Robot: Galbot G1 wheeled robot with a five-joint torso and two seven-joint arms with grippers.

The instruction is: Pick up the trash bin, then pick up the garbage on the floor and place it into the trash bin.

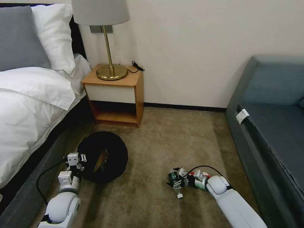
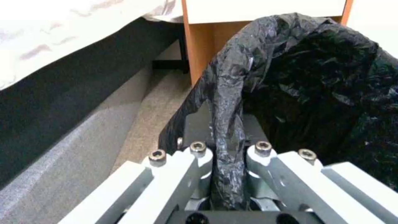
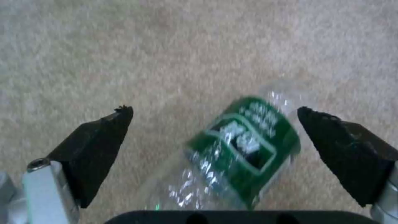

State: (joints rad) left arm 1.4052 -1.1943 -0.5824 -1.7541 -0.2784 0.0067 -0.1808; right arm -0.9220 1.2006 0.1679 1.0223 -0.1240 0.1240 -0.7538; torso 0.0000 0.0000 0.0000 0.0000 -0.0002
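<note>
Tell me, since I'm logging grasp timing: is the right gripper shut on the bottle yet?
Open. Its black fingers stand apart on either side of the clear green-labelled plastic bottle lying on the beige carpet.

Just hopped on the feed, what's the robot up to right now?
The left pincer is shut on the black-bag rim of the trash bin, holding it beside the bed, with some litter already inside. The right pincer is down at the carpet, open, with the clear green-labelled bottle lying between its fingers, not yet gripped.
</note>
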